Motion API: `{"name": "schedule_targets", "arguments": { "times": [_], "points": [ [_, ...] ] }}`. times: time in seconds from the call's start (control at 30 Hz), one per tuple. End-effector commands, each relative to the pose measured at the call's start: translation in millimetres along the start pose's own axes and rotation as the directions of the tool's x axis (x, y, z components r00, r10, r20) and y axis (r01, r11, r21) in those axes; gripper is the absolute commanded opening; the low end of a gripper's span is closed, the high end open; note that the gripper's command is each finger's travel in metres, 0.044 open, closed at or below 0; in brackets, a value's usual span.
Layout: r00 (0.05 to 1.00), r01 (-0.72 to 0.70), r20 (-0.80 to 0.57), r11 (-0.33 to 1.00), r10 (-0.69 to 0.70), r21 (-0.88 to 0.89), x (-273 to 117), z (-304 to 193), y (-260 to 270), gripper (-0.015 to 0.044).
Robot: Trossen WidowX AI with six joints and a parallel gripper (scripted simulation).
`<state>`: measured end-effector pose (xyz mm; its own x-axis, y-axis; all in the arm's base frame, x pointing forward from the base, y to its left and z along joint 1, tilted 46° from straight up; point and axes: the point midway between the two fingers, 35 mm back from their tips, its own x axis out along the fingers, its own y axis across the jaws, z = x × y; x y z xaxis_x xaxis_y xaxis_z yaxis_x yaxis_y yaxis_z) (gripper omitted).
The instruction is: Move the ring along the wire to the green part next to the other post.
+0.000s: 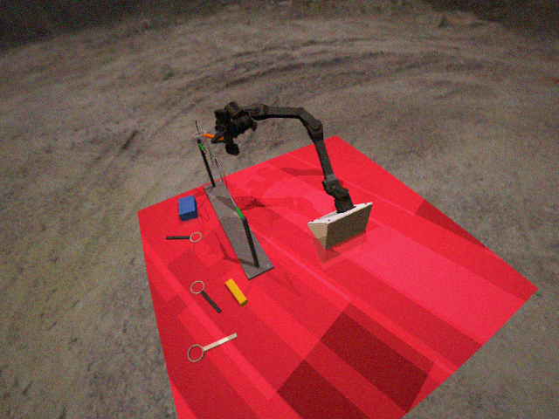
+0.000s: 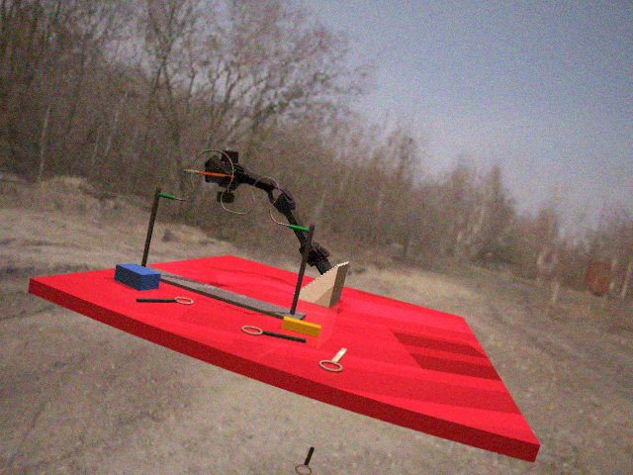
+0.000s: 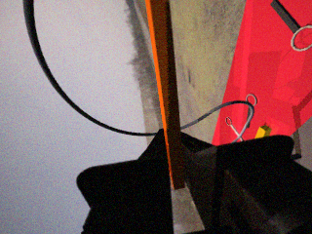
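The ring (image 1: 196,135) (image 2: 186,170) is held up, nearly flat, above the far post (image 1: 206,164) (image 2: 150,225) and its green part (image 1: 201,146) (image 2: 166,195). The grey wire (image 2: 242,213) (image 3: 93,116) crosses the ring at the loop's rising side in the exterior view; whether they touch cannot be told. My gripper (image 1: 220,139) (image 2: 229,175) (image 3: 166,132) is shut on the orange handle (image 1: 208,135) (image 2: 212,174) (image 3: 167,88). The ring is outside the wrist view. The other green part (image 1: 239,212) (image 2: 299,228) is beside the near post (image 1: 251,241) (image 2: 303,270).
A grey base (image 1: 234,230) joins the posts. A blue block (image 1: 187,207) (image 2: 136,276), a yellow block (image 1: 236,291) (image 2: 302,327) and several loose rings with dark or pale handles lie on the red table (image 1: 396,271). The wire's bends hang close to the gripper in the exterior view.
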<state>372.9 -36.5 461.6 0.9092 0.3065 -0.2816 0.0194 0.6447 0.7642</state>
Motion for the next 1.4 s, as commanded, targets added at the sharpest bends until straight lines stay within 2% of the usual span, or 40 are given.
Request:
{"name": "schedule_targets", "arguments": {
  "times": [0.0, 0.7, 1.37],
  "points": [
    [1.0, 0.025, 0.002, 0.998, -0.025, -0.053, 1, 1, -2, -0.015],
    [0.99, 0.142, 0.026, 0.948, -0.141, -0.285, 1, 3, -11, -0.015],
    [0.966, 0.252, 0.079, 0.832, -0.246, -0.494, 0, 7, -20, -0.015]
  ]
}}
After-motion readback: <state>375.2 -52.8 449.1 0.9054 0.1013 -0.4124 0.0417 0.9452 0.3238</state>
